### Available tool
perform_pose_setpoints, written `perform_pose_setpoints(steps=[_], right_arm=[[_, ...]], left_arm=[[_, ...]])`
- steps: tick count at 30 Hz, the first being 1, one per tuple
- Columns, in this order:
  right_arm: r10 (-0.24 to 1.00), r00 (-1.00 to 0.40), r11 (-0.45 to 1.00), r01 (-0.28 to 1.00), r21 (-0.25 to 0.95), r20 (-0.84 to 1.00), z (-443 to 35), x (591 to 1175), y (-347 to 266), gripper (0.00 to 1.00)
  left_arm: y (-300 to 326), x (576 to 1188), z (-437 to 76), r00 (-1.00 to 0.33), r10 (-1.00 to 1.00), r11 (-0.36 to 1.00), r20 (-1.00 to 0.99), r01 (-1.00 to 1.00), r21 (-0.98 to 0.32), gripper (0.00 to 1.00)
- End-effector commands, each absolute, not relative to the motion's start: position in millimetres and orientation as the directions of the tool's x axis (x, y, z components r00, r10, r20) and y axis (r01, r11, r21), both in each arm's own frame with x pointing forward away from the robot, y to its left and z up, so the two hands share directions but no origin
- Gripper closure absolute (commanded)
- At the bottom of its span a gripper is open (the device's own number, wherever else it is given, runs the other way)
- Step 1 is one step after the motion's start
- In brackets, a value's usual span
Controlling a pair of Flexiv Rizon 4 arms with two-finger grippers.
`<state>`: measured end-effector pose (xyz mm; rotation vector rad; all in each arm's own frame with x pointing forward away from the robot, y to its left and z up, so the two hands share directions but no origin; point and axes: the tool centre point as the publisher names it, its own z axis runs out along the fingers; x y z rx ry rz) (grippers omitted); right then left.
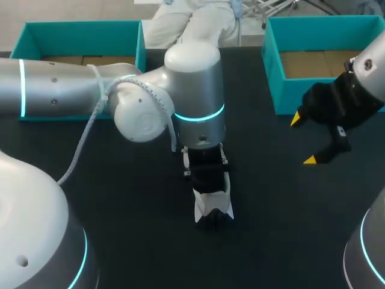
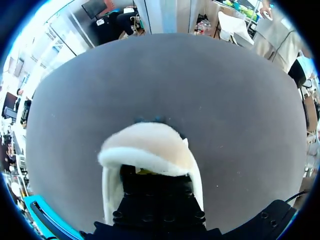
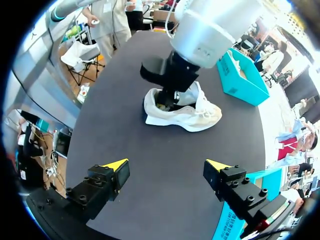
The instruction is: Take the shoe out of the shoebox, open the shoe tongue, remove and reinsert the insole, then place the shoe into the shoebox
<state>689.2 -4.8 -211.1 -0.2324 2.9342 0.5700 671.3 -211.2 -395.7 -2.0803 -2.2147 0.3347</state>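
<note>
The shoe (image 3: pixel 192 116) lies on its sole near the middle of the worktop (image 1: pixel 120 211), out of the box, so both arms can get at it. My left tool (image 3: pixel 169 95) points straight down into the shoe's opening at the heel end, which I judge is to reach the insole. The collar hides its tip, so I cannot tell whether it is pinching anything. My right tool (image 1: pixel 304 139) hangs spread wide, well apart from the shoe toward the right edge and out of the left arm's way. A teal shoebox (image 1: pixel 271 66) sits open at the far right corner and another teal box (image 1: pixel 84 25) at the far left, both handy for the return.
</note>
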Motion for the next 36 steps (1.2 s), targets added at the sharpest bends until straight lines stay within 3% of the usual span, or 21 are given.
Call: perform_pose_setpoints(steps=[1, 11, 19, 27, 36], right_arm=[[-0.122, -0.978, 0.918, -0.177, 0.356, -0.170, -212, 689, -4, 0.00], [-0.122, -0.978, 0.918, -0.177, 0.356, -0.170, -212, 689, -4, 0.00], [-0.122, -0.978, 0.918, -0.177, 0.356, -0.170, -212, 689, -4, 0.00], [-0.122, -0.978, 0.918, -0.177, 0.356, -0.170, -212, 689, -4, 0.00], [-0.122, -0.978, 0.918, -0.177, 0.356, -0.170, -212, 689, -4, 0.00]], left_arm=[[-216, 673, -402, -0.080, 0.993, 0.059, -0.091, 0.975, -0.215, 1.00], [-216, 675, -365, -0.056, 0.983, 0.028, -0.175, 0.987, -0.157, 1.00], [-235, 677, -387, -0.035, 0.982, 0.006, -0.188, 0.988, -0.153, 1.00], [-235, 678, -412, -0.112, 0.982, 0.094, -0.152, 0.988, -0.123, 1.00], [-210, 693, -401, -0.155, 0.980, 0.144, -0.129, 0.985, -0.092, 1.00]])
